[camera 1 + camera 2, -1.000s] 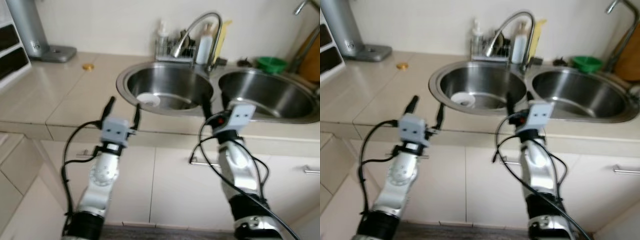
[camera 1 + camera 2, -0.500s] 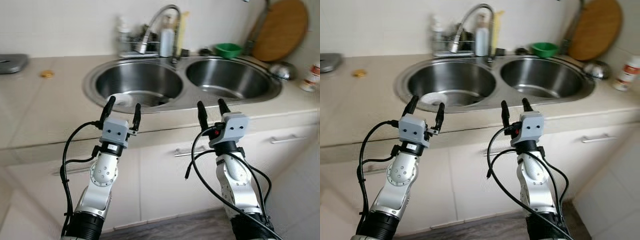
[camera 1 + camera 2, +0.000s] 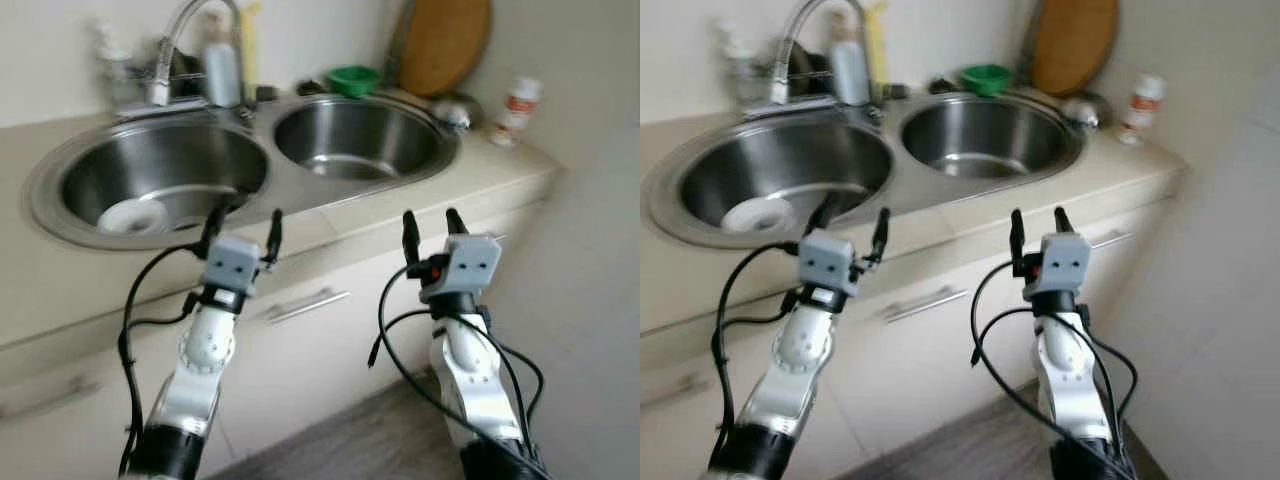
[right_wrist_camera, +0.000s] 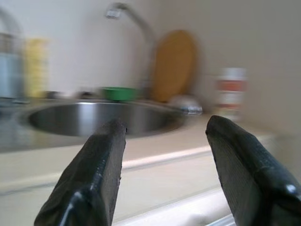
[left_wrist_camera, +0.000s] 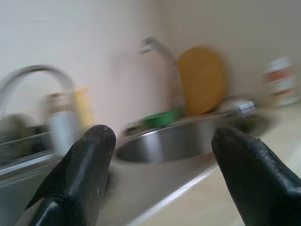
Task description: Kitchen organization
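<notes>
A double steel sink is set in a beige counter (image 3: 500,165). A white dish (image 3: 128,215) lies in the left basin (image 3: 160,180); the right basin (image 3: 360,140) holds nothing that I can see. My left gripper (image 3: 243,220) is open in front of the counter edge near the left basin, holding nothing. My right gripper (image 3: 432,222) is open too, held in front of the cabinet below the right basin. A green bowl (image 3: 354,79), a round wooden board (image 3: 442,42) and a white bottle with a red label (image 3: 516,104) sit behind and beside the right basin.
A curved tap (image 3: 185,30), bottles (image 3: 221,70) and a wire rack stand behind the left basin. Cabinet fronts with a metal handle (image 3: 300,305) run below the counter. The counter ends at the right, with a wall (image 3: 590,330) beyond. The views are blurred.
The whole view has swung to the right along the counter, so the camera has turned. Both grippers stay open and hold the same pose before me.
</notes>
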You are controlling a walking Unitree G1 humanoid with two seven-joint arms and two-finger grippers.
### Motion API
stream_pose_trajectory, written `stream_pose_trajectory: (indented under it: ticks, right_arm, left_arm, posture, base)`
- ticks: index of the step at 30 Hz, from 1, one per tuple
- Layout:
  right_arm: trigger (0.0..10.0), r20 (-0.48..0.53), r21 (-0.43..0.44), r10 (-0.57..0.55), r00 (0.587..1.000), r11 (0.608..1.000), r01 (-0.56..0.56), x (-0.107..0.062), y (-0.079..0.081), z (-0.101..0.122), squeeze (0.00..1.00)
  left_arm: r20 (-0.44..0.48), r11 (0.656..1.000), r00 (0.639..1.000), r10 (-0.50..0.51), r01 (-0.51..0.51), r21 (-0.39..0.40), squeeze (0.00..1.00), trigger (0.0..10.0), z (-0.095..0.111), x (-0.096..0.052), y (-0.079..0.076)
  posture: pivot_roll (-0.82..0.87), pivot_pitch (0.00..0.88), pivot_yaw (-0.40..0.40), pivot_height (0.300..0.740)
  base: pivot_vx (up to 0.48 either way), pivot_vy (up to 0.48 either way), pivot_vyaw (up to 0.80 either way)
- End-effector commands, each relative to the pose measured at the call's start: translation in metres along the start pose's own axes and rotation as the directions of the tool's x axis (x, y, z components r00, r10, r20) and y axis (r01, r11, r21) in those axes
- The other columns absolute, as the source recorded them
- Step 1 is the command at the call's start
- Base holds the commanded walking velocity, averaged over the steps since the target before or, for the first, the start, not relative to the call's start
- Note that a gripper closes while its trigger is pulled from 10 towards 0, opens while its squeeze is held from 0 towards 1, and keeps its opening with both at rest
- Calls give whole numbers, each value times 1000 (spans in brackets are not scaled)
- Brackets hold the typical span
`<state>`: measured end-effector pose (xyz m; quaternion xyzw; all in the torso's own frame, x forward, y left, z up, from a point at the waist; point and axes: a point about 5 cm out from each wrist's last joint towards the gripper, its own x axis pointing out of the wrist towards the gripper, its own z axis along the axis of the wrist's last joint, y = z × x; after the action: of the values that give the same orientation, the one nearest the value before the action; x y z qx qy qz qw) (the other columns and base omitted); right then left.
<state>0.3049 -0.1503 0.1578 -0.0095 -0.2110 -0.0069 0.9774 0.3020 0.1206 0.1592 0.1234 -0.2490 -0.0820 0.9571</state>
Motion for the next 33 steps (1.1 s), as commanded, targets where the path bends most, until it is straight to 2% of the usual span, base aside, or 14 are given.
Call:
stream_pose_trajectory:
  ticks: [1, 7, 8, 15, 19, 21, 22, 23, 27, 30, 33]
  right_arm:
    - [10000, 25, 13, 6, 1000, 1000, -6, 2, 5, 6, 0]
    - [10000, -19, -6, 16, 1000, 1000, -16, -6, 3, -3, 0]
    - [10000, -36, -19, 22, 999, 1000, -23, -9, 1, -6, 0]
    - [10000, -96, -75, 7, 995, 997, -15, -20, -9, -17, 0]
    - [10000, -167, -121, -15, 986, 993, -6, -27, -15, -28, 0]
    - [10000, -255, -146, -41, 966, 989, 3, -35, -21, -41, 0]
    - [10000, -337, -157, -63, 940, 988, 10, -42, -25, -53, 0]
    - [10000, -386, -147, -78, 919, 989, 22, -48, -28, -60, 0]
    - [10000, -433, -155, -75, 898, 988, 8, -55, -30, -67, 0]
    - [10000, -493, -170, -72, 867, 985, -15, -69, -34, -75, 0]
    - [10000, -566, -179, 0, 824, 976, -123, -85, -30, -86, 0]
  left_arm:
    - [20, 1000, 1000, 1, -1, 13, 0, 10000, 4, 0, 5]
    - [7, 1000, 1000, -17, 17, -7, 0, 10000, 0, -4, 2]
    - [-19, 999, 999, -34, 33, -27, 0, 10000, -4, -7, 0]
    - [-122, 992, 984, -127, 125, -22, 0, 10000, -23, -26, -9]
    - [-191, 984, 965, -179, 180, -13, 0, 10000, -33, -35, -14]
    - [-270, 974, 938, -218, 228, 7, 0, 10000, -46, -45, -16]
    - [-330, 969, 913, -241, 248, -22, 0, 10000, -56, -54, -18]
    - [-373, 962, 891, -260, 272, -19, 0, 10000, -62, -62, -19]
    - [-401, 954, 872, -282, 300, -17, 0, 10000, -67, -70, -20]
    - [-441, 950, 848, -294, 309, -39, 0, 10000, -71, -80, -21]
    - [-494, 953, 821, -287, 295, -65, 0, 10000, -79, -90, -23]
  posture:
    - [63, 0, -17, 740]
    - [58, 0, -15, 740]
    - [57, 0, -13, 740]
    - [50, 0, -8, 740]
    - [48, 0, -9, 740]
    - [45, 0, -7, 740]
    - [40, 0, -7, 740]
    - [41, 0, -7, 740]
    - [37, 0, -5, 740]
    - [38, 0, -7, 740]
    - [32, 0, -7, 740]
  base:
    - [0, -296, -800]
    - [0, -190, -800]
    - [0, 0, -800]
    - [0, 0, -800]
    - [0, 0, -800]
    - [0, 0, -800]
    - [0, 0, -800]
    - [0, 0, -800]
    - [0, 0, -800]
    - [0, 0, -800]
    - [0, 0, -800]
